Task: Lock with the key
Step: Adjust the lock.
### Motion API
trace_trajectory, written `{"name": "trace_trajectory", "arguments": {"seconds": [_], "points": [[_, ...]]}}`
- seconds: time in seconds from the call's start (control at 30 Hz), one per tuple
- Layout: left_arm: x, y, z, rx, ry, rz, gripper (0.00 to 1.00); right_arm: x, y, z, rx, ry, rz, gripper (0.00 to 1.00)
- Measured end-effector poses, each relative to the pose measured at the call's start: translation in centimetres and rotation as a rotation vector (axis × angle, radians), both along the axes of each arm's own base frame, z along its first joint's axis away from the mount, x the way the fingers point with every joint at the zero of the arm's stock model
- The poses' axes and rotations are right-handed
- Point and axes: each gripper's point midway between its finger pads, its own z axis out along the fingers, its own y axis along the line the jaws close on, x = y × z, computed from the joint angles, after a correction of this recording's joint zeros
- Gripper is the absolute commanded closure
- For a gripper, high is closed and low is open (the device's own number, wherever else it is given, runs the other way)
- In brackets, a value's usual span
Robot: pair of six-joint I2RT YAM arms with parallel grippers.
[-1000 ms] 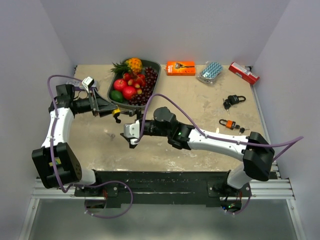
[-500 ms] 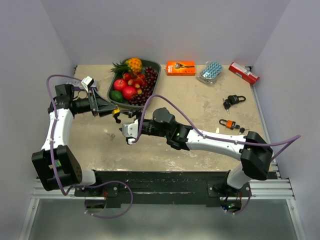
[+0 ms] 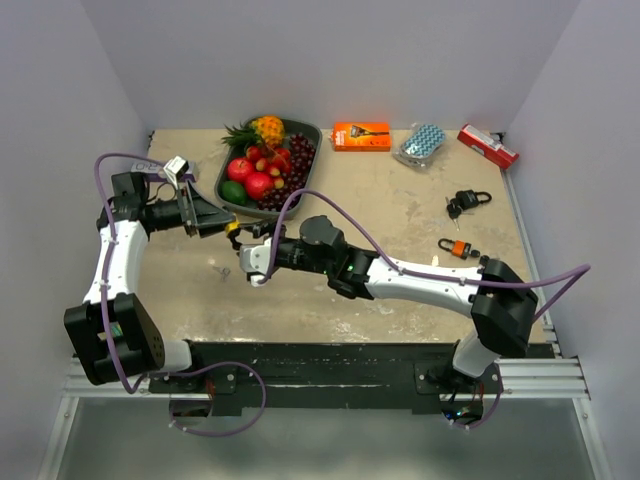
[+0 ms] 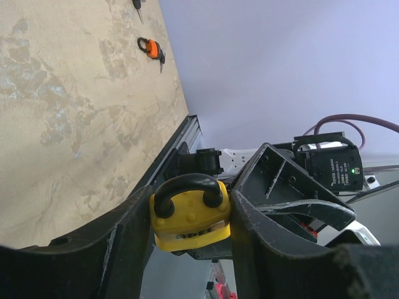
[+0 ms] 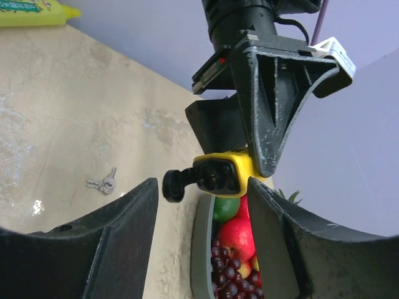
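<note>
While the left hand (image 4: pixel 191 232) clamps the yellow padlock (image 4: pixel 190 215) aloft above the surface (image 3: pixel 400 205), the right hand (image 5: pixel 201 187), fingers (image 5: pixel 121 240) spread, frames its black-headed key (image 5: pixel 176 185): small, rigid, likely slippery, best pinched by the head.

A beige, mottled worktop (image 3: pixel 410 200) with pale worn patches is lying under soft, even light. Plain pale lavender walls (image 3: pixel 330 60) are enclosing it at the back and on both sides. A black metal rail (image 3: pixel 330 355) is running along its near edge, resting on a silver aluminium frame (image 3: pixel 560 380) above a dull grey floor (image 3: pixel 330 450).
</note>
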Motion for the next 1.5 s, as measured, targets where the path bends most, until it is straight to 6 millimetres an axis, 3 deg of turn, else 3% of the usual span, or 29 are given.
{"name": "trace_trajectory", "arguments": {"seconds": [0.43, 0.63, 0.8, 1.03, 1.37, 1.5], "points": [[-0.2, -0.1, -0.1, -0.004, 0.009, -0.001, 1.0, 1.8, -0.1, 1.5, 0.035, -0.009, -0.036, 0.44], [-0.2, -0.1, -0.1, -0.005, 0.009, -0.002, 1.0, 1.8, 0.0, 1.4, 0.034, -0.006, -0.032, 0.15], [-0.2, -0.1, -0.1, -0.004, 0.008, -0.002, 1.0, 1.0, 0.1, 0.8, 0.012, 0.006, 0.016, 0.11], [-0.4, -0.1, -0.2, -0.003, 0.009, -0.004, 1.0, 0.8, 0.0, 0.4, 0.0, 0.014, 0.021, 0.15], [-1.3, -0.3, -0.7, 0.0, 0.018, -0.017, 1.0, 1.3, 0.5, -1.4, -0.029, 0.023, 0.01, 0.31], [-1.3, -0.3, -0.8, 0.004, 0.019, -0.017, 1.0, 1.6, 0.6, -1.2, -0.022, 0.015, 0.001, 0.38]]}}
